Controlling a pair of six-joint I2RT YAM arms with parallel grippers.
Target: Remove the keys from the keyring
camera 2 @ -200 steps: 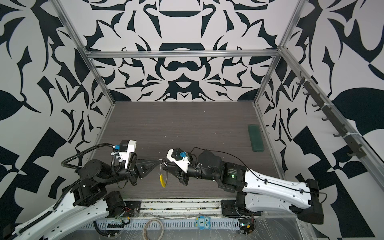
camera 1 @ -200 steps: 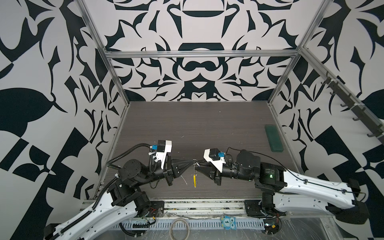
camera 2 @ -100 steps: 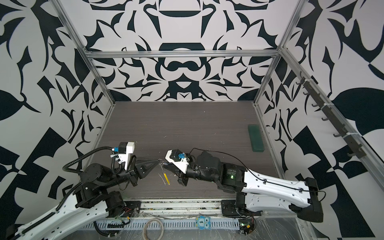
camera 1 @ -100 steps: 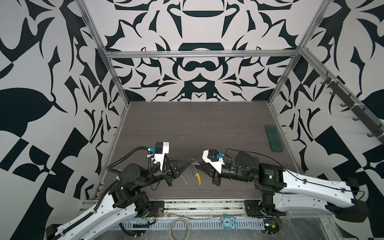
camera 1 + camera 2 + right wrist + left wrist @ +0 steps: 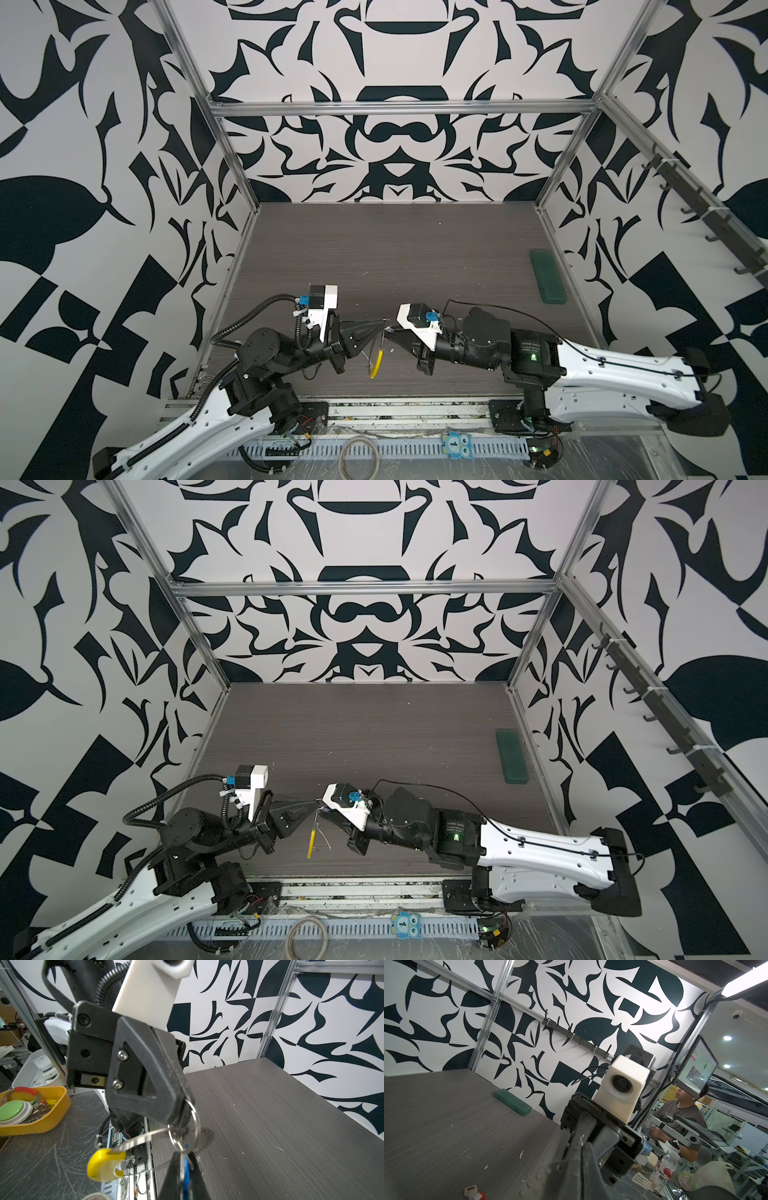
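Note:
Both grippers meet tip to tip above the table's front middle. My left gripper (image 5: 379,329) (image 5: 582,1140) is shut on the small metal ring (image 5: 196,1118) of the keyring (image 5: 141,1137). The keyring's thin grey band droops below, with its yellow section (image 5: 376,365) (image 5: 310,842) (image 5: 99,1165) hanging down. My right gripper (image 5: 390,331) (image 5: 184,1155) is shut on the blue key (image 5: 186,1176), which still hangs from that ring. A round metal tag (image 5: 205,1137) dangles there too. The red key (image 5: 474,1190) lies on the table below, free of the ring.
A flat green case (image 5: 547,277) (image 5: 512,1101) lies by the right wall. A rail of hooks (image 5: 706,208) runs along that wall. In front of the table, a beige hoop (image 5: 359,457) lies on the rail cover. A yellow tray (image 5: 31,1109) stands off the table.
The grippers have stayed tip to tip. The yellow section swung aside half a second ago and has now swung the other way. The left arm has shifted slightly.

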